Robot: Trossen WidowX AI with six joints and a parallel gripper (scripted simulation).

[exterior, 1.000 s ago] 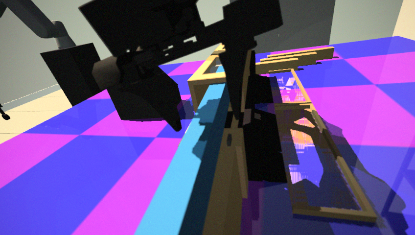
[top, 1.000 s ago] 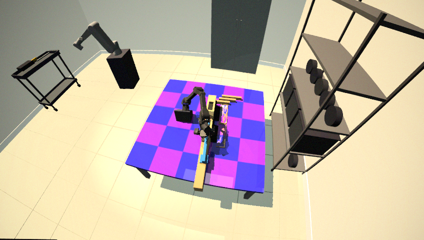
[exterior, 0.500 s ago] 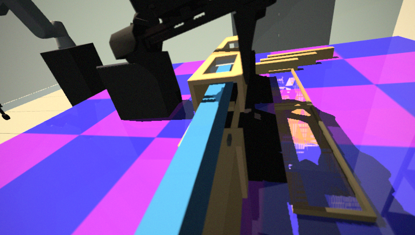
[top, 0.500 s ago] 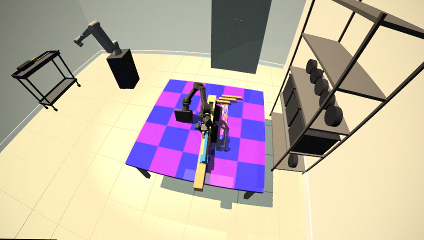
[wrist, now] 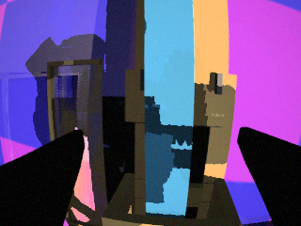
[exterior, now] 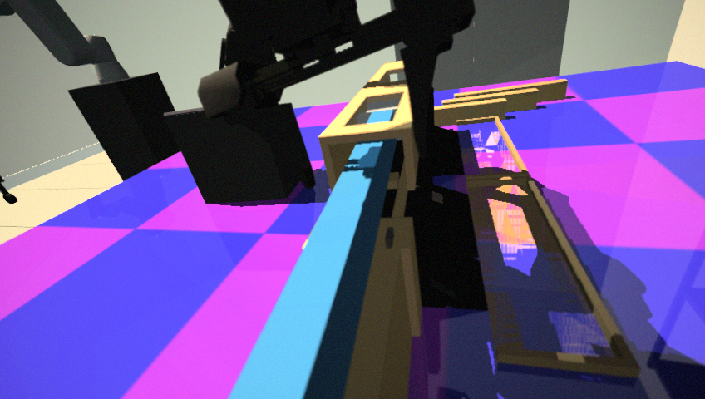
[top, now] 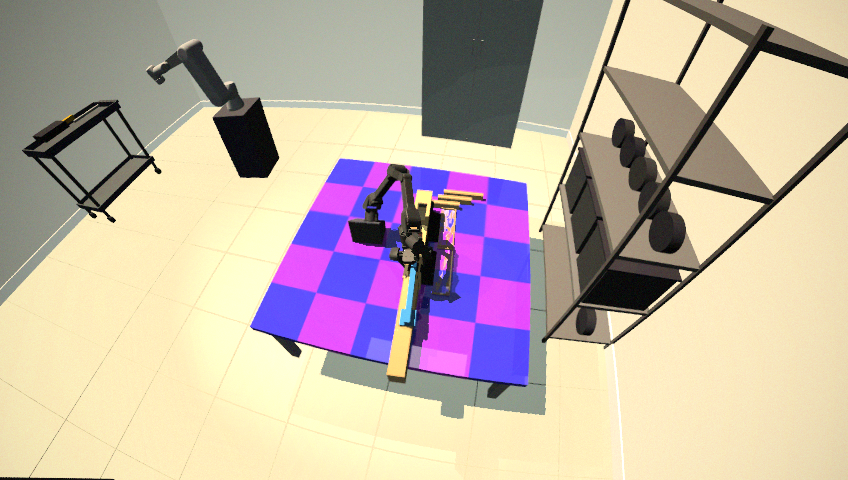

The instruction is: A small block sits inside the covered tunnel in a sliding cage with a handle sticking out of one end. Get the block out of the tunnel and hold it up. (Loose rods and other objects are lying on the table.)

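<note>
Black-posted shelf unit (top: 707, 113) with grey-brown shelves stands right of frame in the top view; tall dark grey cabinet (top: 476, 71) (exterior: 514, 39) against the back wall. Blue-and-magenta checkered surface (top: 505, 303) (exterior: 198, 272) (wrist: 263, 94) carries the work. Black wheeled cart (top: 83, 132) is at far left, near a grey arm (top: 205, 71) (exterior: 59, 39) on a dark pedestal (top: 246, 139) (exterior: 118, 123).

Black jointed arm (top: 410, 202) (exterior: 435, 19) reaches over the cage from its boxy black base (top: 357, 237) (exterior: 237, 188). Long tan rail (top: 399, 353) (exterior: 381, 346) (wrist: 212, 38) overhangs the surface edge. Transparent panel in a thin tan frame (top: 447, 291) (exterior: 569, 366) (wrist: 52, 104) sits to one side, apart from the rail.

Long blue square-section bar (top: 410, 297) (exterior: 316, 247) (wrist: 169, 71) runs along the rail and into the open end of the tan windowed tunnel (top: 423, 196) (exterior: 341, 128). Blue shows through the window too. Three tan rods (top: 461, 195) (exterior: 514, 94) lie roughly parallel beside the tunnel.

Jaws (top: 412, 261) (exterior: 363, 185) are wide apart, one either side of the bar, nothing gripped. Small block: can't be told apart inside the tunnel; not held up.
</note>
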